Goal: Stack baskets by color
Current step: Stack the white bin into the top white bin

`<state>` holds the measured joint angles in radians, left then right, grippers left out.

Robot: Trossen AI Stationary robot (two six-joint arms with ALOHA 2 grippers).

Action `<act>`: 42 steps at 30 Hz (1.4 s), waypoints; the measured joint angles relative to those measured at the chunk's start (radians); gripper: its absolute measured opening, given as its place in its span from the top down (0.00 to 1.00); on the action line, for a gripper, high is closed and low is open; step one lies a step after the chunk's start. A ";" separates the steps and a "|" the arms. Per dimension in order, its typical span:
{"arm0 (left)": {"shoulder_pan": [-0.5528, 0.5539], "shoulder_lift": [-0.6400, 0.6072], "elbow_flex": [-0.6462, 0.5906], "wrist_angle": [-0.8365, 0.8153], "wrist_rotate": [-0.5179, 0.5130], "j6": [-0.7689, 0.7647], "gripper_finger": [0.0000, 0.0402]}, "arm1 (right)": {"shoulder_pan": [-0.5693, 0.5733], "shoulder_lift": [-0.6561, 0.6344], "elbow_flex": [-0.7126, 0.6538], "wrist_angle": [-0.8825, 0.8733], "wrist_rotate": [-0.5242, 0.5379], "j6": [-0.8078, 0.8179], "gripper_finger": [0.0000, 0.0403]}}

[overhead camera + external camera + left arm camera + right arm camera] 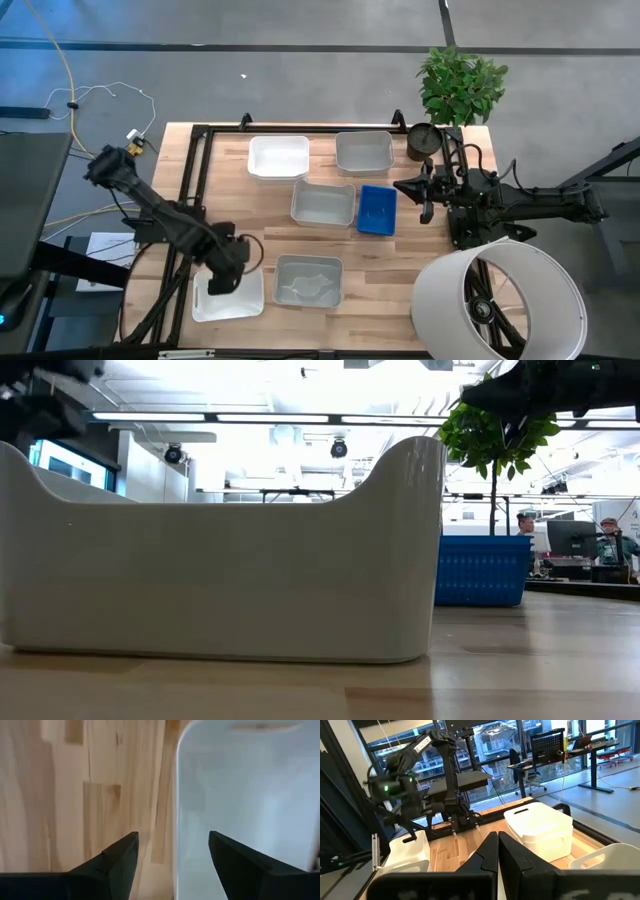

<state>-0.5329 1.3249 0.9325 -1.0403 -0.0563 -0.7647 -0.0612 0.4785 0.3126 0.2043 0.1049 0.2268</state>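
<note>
My left claw (222,281) hung, fingers apart, straddling the near-left white basket's (243,299) rim: one finger (112,865) outside over the table (380,270), the other inside. To grip well, I judged I should drop squarely and close on the wall. My right claw (498,851), fingers together, waited beside the blue basket (377,210).
</note>
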 joint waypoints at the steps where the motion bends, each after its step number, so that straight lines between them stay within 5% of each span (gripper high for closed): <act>1: -0.006 0.017 -0.009 0.011 0.003 -0.011 0.43 | 0.000 0.000 0.000 -0.001 0.000 0.000 1.00; 11: -0.015 0.090 -0.100 0.114 0.013 -0.090 0.47 | 0.000 0.000 0.000 -0.030 -0.001 0.000 1.00; 21: -0.002 0.065 -0.106 0.117 0.071 -0.042 0.97 | 0.000 0.000 0.000 -0.044 -0.001 -0.003 1.00; 30: 0.120 -0.098 -0.056 0.051 0.195 0.169 1.00 | 0.000 0.000 0.000 -0.057 0.000 0.000 1.00; 36: 0.207 -0.253 0.000 -0.015 0.185 0.216 1.00 | 0.000 -0.001 0.000 -0.067 0.000 0.000 1.00; 42: 0.208 -0.257 -0.003 -0.038 0.179 0.220 1.00 | 0.000 -0.001 0.000 -0.073 0.000 0.000 1.00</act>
<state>-0.3248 1.0678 0.9291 -1.0780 0.1223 -0.5448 -0.0612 0.4778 0.3126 0.1308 0.1049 0.2264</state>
